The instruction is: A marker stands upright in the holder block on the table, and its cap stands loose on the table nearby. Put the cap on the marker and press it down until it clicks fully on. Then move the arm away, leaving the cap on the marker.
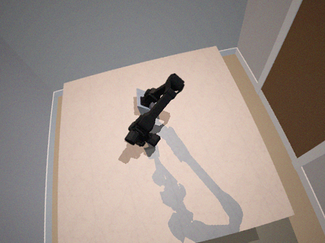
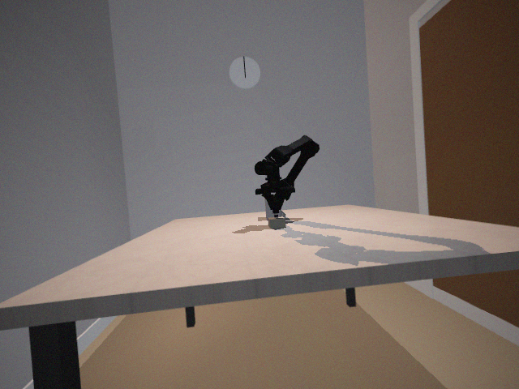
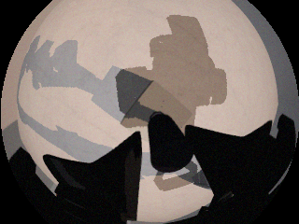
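The counter (image 1: 106,207) is a flat square board with a pale, matt, slightly pinkish surface; its edge is thin and it stands on dark square legs (image 2: 54,356). The arm (image 1: 157,108) is black and dull, made of blocky links, and it bends down over the middle of the counter; its grey shadow is long on the board.

In the wrist view the cap (image 3: 167,142) is a dark, smooth, rounded cylinder seen from above, between the two black fingers. The fingers have pointed, wedge-like shapes; the left one stands a little apart from the cap, with pale counter visible in the gap, and the right one meets the cap's edge in view. So the end effector (image 3: 163,159) is partly open and holds nothing – it only stands around the cap.

The holder block (image 2: 275,224) is a small grey cube under the end effector in the exterior view; in the wrist view a dark grey side and much of its brownish top show beyond the cap. The marker itself is hidden under the cap, so I cannot tell how deep the cap sits.
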You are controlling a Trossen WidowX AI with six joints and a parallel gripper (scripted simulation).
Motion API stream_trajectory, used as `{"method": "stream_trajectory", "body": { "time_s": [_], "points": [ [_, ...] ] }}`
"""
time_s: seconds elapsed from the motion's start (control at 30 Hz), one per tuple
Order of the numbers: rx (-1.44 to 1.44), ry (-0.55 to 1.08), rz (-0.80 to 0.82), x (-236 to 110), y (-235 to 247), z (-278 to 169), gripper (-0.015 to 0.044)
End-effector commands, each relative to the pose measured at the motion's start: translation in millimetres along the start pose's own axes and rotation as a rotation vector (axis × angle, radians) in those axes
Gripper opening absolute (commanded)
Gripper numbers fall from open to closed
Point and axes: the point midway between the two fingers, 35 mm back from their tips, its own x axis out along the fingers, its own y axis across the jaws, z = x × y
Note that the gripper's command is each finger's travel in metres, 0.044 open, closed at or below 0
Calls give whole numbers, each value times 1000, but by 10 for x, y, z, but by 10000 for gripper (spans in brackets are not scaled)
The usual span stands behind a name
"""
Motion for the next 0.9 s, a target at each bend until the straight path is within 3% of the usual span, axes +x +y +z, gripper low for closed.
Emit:
{"method": "stream_trajectory", "body": {
  "time_s": [0.0,0.17,0.27,0.43,0.6,0.67,0.87],
  "points": [
    [0,0,0,0,0,0,315],
    [0,0,0,0,0,0,440],
    [0,-1,-1,-96,2,14,440],
    [1,-1,-3,-726,-5,7,440],
    [1,-1,-3,-751,-6,4,440],
    [-66,-1,-3,-743,-6,4,387],
    [-655,0,-1,-676,-7,2,230]
  ]
}}
